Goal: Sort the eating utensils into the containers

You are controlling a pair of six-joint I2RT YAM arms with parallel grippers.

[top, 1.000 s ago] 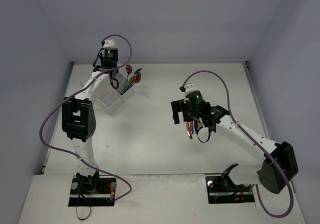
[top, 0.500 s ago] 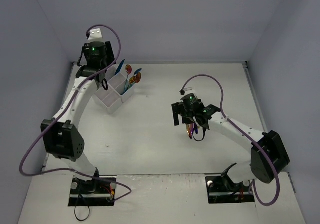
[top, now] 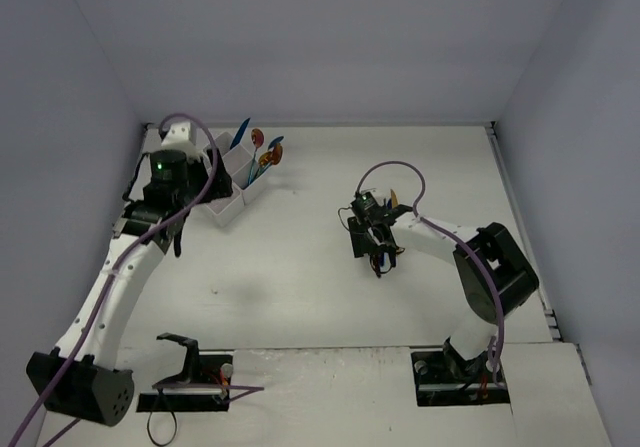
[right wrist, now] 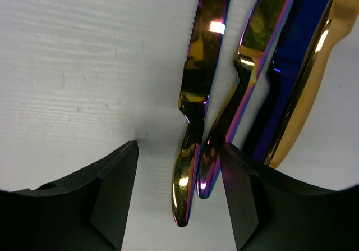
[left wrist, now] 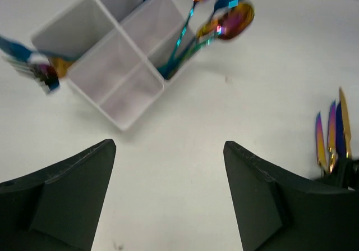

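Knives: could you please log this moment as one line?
right gripper open over knives | left gripper open, empty | spoons in box

White table (top: 300, 287), 4-compt box (left wrist: 118, 33) far left, knives (left wrist: 331, 136) (side by side) mid-right

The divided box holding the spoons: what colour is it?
The box is plain white, clearest in the left wrist view.

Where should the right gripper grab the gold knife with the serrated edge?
By its narrow handle, coming straight down. The knife lies flat on the table, blades packed side by side, but the handle tip pokes free. The right gripper straddles it, open; the neighbouring knife has its handle between the fingers too and may come along.
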